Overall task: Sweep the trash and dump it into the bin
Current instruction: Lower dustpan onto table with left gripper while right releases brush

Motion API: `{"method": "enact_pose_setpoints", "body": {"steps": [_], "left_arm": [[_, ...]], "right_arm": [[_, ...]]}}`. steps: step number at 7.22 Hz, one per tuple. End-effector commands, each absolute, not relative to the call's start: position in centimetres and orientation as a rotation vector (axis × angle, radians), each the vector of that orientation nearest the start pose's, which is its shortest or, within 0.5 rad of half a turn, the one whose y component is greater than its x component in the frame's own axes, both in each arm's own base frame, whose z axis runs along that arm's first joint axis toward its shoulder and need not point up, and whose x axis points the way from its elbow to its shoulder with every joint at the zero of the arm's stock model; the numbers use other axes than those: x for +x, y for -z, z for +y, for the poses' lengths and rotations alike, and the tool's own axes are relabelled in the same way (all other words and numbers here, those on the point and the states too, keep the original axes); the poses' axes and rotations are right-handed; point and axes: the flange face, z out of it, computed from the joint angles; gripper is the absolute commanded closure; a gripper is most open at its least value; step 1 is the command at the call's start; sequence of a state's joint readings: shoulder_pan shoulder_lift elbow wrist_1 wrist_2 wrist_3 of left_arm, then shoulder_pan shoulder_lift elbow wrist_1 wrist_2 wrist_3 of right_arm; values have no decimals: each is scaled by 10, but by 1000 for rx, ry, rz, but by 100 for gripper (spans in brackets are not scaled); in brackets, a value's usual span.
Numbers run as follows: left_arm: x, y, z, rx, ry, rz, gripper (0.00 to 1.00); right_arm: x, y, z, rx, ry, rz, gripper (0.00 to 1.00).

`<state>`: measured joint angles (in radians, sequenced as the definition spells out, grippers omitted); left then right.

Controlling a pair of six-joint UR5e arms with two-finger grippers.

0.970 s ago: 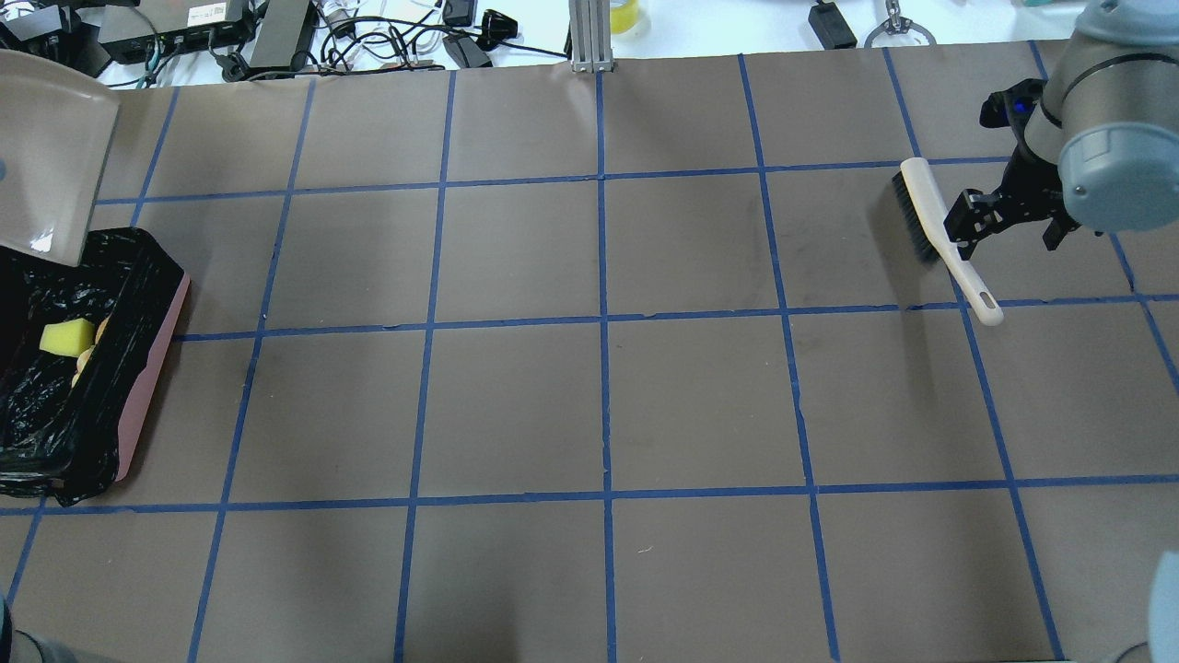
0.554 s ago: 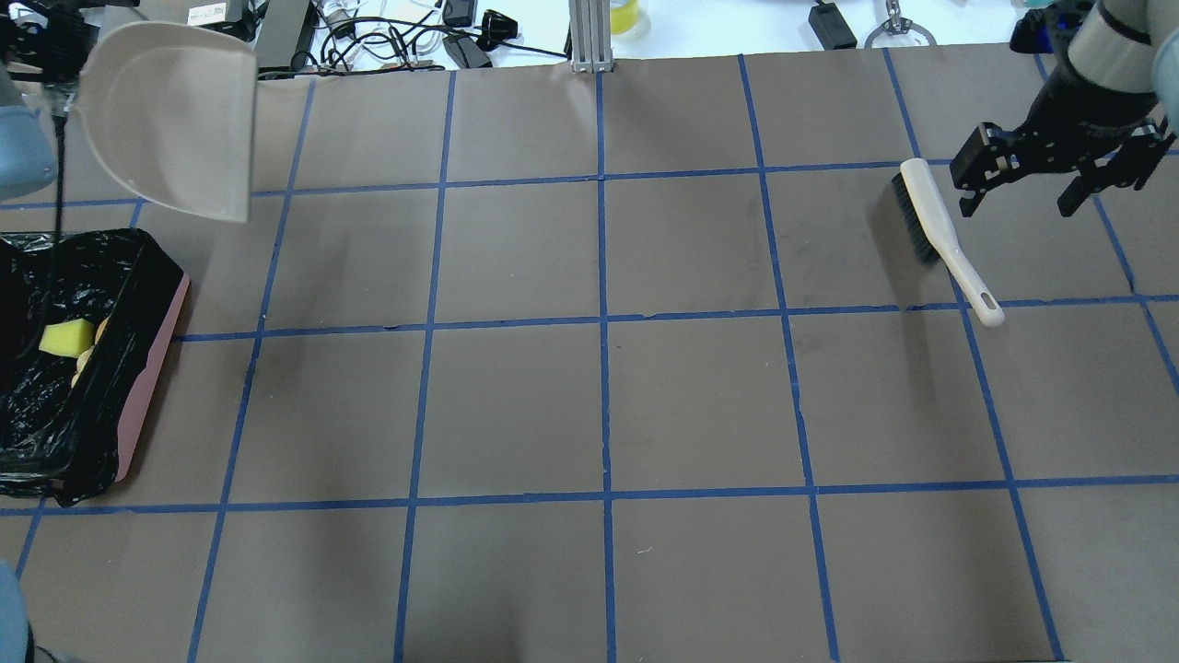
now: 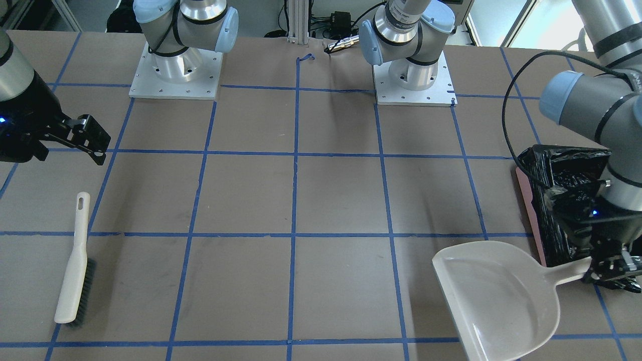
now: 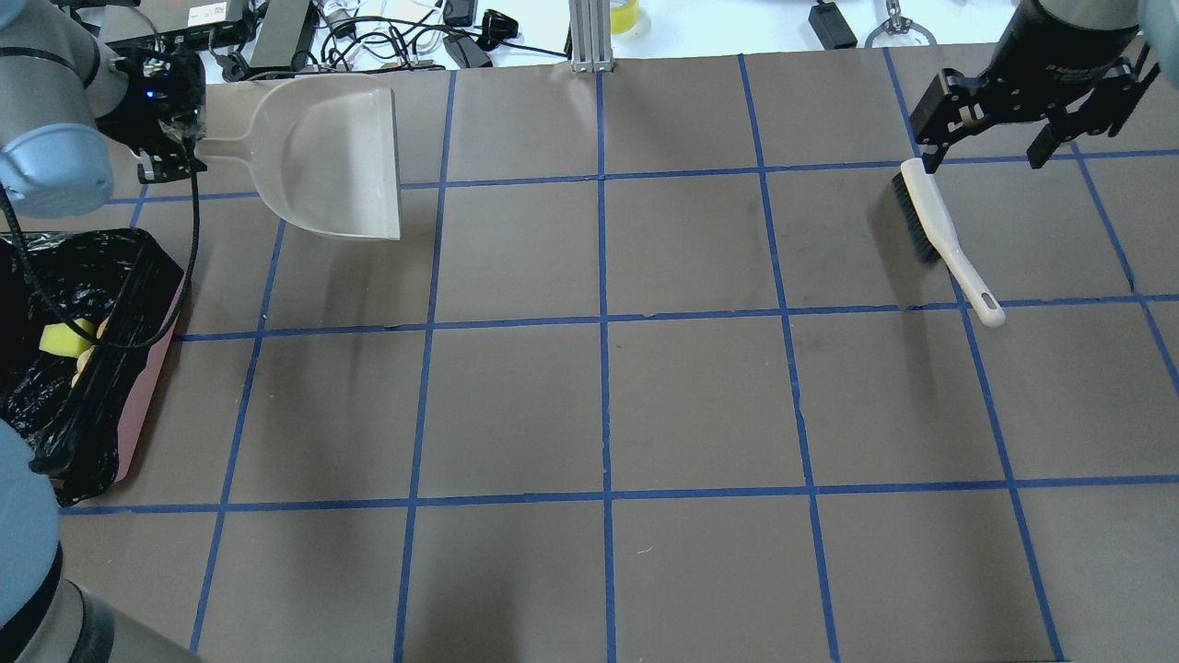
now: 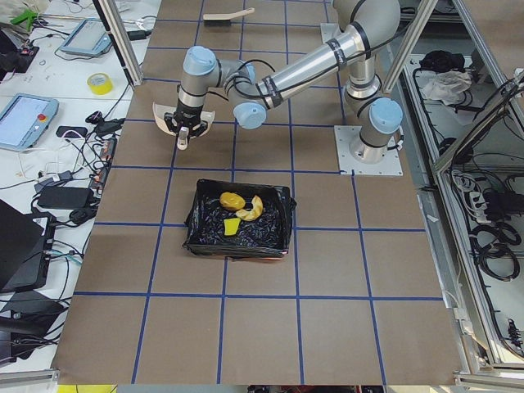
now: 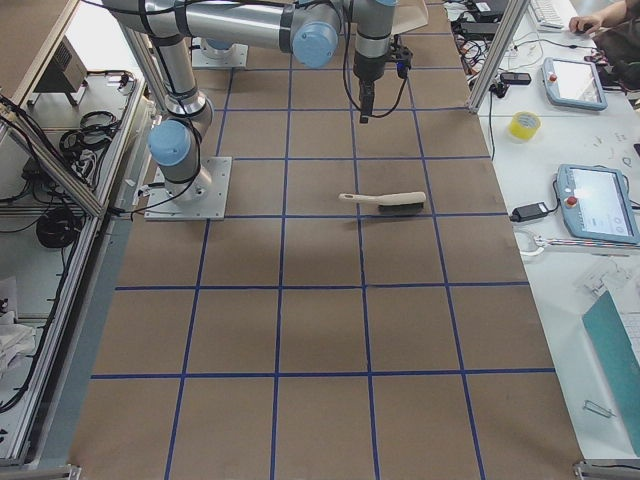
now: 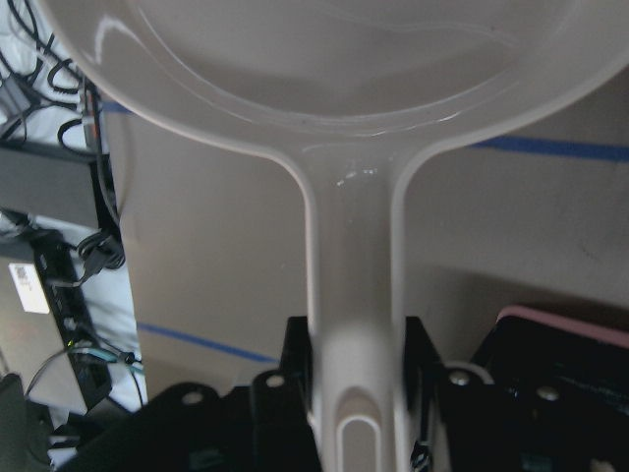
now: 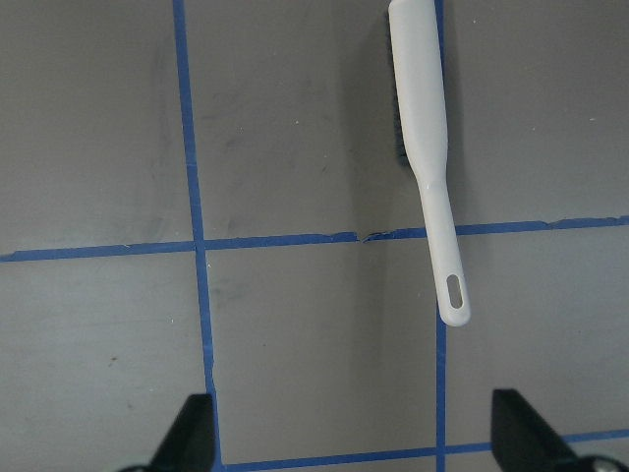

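The bin is a pink box lined with a black bag at the table's left end. It also shows in the front view. The trash lies inside it: an orange lump, a cream crescent and a yellow wedge. The wedge also shows in the overhead view. My left gripper is shut on the handle of the empty grey dustpan, held beyond the bin. My right gripper is open and empty, high up near the handle end of the brush.
The brush lies flat on the brown mat at the right, seen in the right wrist view and the front view. Cables and power bricks line the far table edge. A black cable hangs from my left wrist over the bin.
My left arm has swung the dustpan from over the bin out to the right and levelled it. My right gripper has risen higher over the table, still open.
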<state>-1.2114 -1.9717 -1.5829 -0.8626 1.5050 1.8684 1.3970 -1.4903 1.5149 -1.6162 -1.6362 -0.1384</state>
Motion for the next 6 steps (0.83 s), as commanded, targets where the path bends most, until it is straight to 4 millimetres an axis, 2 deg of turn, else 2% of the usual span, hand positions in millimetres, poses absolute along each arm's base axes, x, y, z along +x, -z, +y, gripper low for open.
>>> {"method": "enact_pose_setpoints", "body": {"steps": [1, 2, 3, 4, 6], "left_arm": [[88, -276, -669, 2095, 259, 2178, 100], [58, -268, -673, 2163, 236, 2169, 100], [38, -262, -675, 2192, 209, 2171, 100], [31, -254, -673, 2233, 184, 2171, 100], [30, -245, -667, 2259, 151, 2184, 100]], "right_arm": [[68, -487, -539, -5, 40, 3226, 0], [103, -488, -531, 32, 50, 3223, 0], [130, -489, -525, -2, 60, 3224, 0], [147, -489, -521, -51, 74, 3210, 0], [159, -488, -516, -89, 63, 3206, 0]]}}
